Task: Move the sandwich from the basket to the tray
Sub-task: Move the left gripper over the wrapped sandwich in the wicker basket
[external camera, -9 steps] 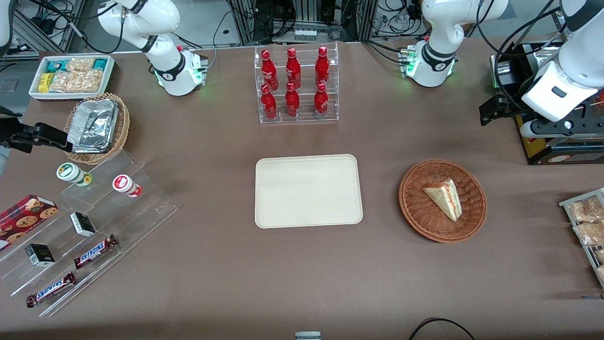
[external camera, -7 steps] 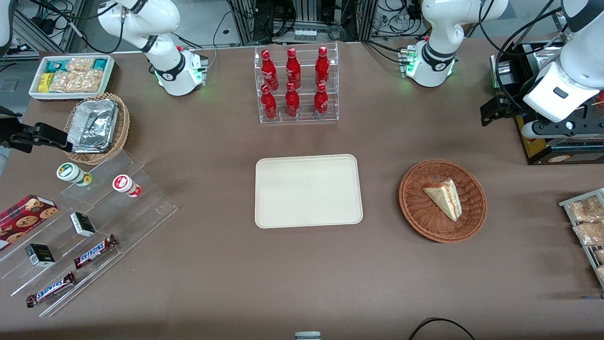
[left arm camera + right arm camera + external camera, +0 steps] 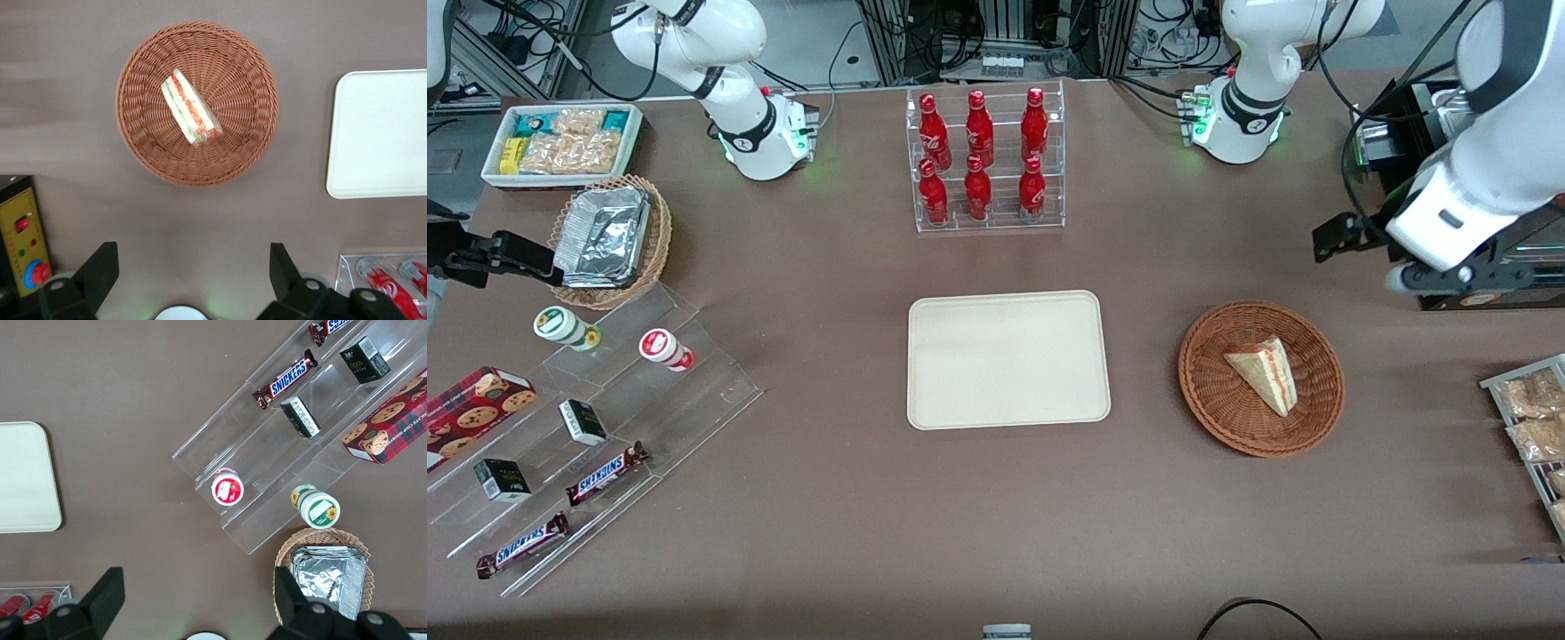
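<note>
The round brown basket (image 3: 1261,379) holds the sandwich (image 3: 1264,373), a wedge lying on its side with the striped filling edge showing. The cream tray (image 3: 1008,360) sits bare, beside the basket toward the parked arm's end of the tabletop (image 3: 845,533). A clear rack of red bottles (image 3: 984,160) stands farther from the front camera than the tray. A black box with a yellow panel (image 3: 25,240) rests near the basket, toward my end. My gripper (image 3: 190,277) hangs above bare tabletop with its fingers (image 3: 100,270) spread wide and holding nothing. The sandwich (image 3: 190,109) lies well apart from them, nearer the front camera, nothing standing between.
</note>
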Robot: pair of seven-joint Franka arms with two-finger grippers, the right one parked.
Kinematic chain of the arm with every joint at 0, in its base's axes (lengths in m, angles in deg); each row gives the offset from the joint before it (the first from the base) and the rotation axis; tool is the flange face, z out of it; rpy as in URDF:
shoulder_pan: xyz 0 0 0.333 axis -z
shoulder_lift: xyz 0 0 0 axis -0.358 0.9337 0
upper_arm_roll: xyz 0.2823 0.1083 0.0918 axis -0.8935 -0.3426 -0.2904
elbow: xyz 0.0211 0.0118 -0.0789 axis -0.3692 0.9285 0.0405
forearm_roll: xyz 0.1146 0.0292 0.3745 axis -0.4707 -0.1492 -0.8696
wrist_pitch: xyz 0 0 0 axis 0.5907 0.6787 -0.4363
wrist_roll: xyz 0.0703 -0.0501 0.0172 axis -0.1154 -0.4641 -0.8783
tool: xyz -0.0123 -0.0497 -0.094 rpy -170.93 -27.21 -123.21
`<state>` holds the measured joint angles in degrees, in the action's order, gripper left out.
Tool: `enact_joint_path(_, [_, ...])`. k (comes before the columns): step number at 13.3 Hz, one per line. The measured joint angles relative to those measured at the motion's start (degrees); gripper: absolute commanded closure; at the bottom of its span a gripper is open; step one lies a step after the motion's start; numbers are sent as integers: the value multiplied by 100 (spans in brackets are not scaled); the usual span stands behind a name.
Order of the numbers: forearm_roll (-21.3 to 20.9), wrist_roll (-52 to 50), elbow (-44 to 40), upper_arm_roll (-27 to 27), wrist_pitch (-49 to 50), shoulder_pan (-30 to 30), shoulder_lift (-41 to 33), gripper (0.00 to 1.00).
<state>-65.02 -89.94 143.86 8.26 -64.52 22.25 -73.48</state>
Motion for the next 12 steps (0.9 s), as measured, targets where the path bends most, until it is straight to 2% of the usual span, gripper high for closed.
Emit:
enact_joint_path(8, [0, 2, 2230, 2, -2760, 3, -78, 0])
enact_joint_path(12, [0, -15, 2565, 2, -3142, 3, -75, 0])
